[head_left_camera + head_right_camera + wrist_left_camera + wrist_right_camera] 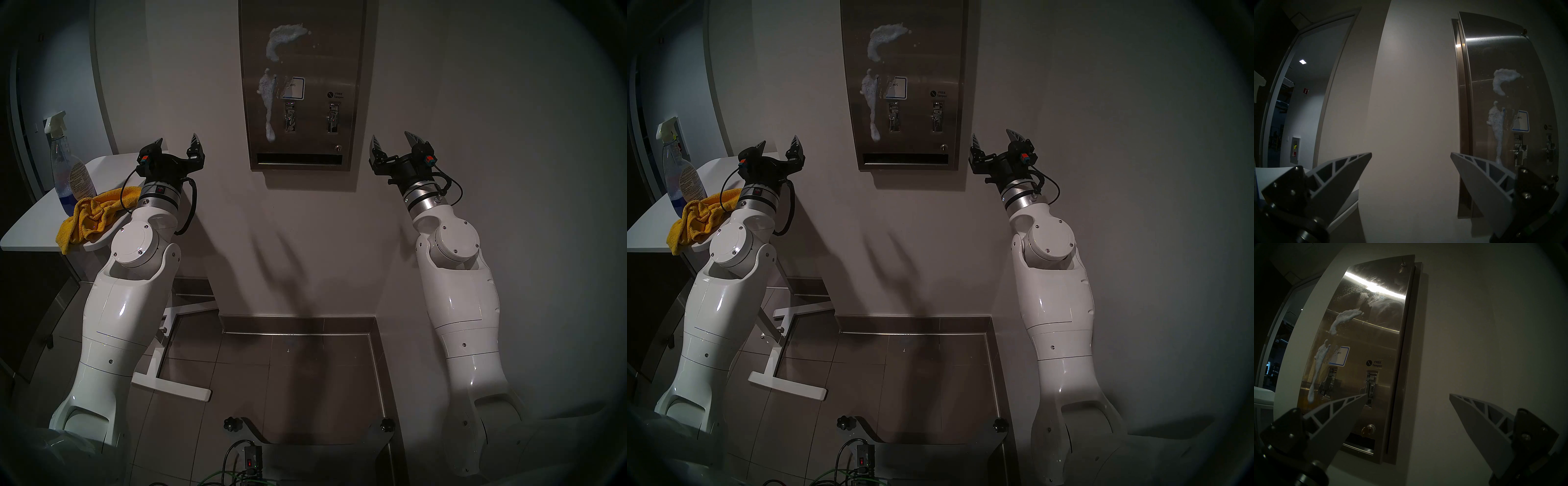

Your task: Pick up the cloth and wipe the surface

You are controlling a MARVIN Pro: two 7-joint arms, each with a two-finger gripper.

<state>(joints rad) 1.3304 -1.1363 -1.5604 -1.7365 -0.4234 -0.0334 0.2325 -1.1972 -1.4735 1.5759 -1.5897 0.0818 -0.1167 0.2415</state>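
The mustard-yellow cloth (91, 217) lies crumpled on the white tabletop (30, 220) at the left, one corner hanging over the front edge; it also shows in the head right view (696, 219). The stainless-steel dispenser panel (325, 61) hangs on the wall ahead, with white foam streaks (268, 98) down its left half. My left gripper (178, 142) is open and empty, raised beside the panel's lower left, above and beyond the cloth. My right gripper (393, 139) is open and empty at the panel's lower right. The panel also shows in the left wrist view (1525, 67) and the right wrist view (1373, 338).
A spray bottle (68, 166) with blue liquid stands on the tabletop just behind the cloth. The table's white legs (169, 380) rest on the tiled floor under my left arm. A doorway (1296, 101) opens at the far left. A bare wall (475, 85) surrounds the panel.
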